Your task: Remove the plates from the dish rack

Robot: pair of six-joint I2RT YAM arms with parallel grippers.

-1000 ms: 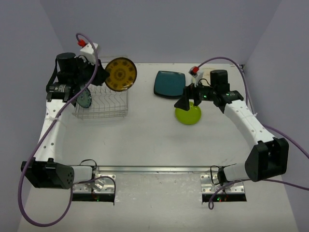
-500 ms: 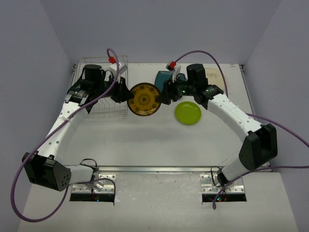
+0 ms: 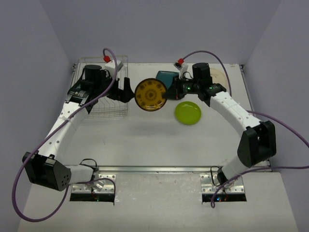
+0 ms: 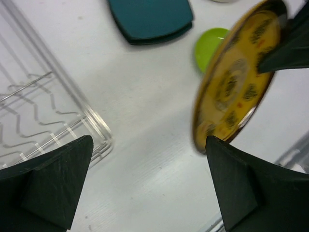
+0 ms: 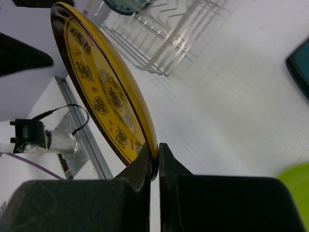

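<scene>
yellow plate in right end effector

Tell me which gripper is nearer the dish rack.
Left. The left gripper hangs open at the dish rack's right edge; the right gripper is farther right, clamped on the yellow patterned plate's rim.

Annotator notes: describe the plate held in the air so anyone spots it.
Just right of the dish rack, the right gripper pinches a tilted plate by its rim. It alone is yellow with dark medallions; the teal plate and lime plate lie flat.
</scene>
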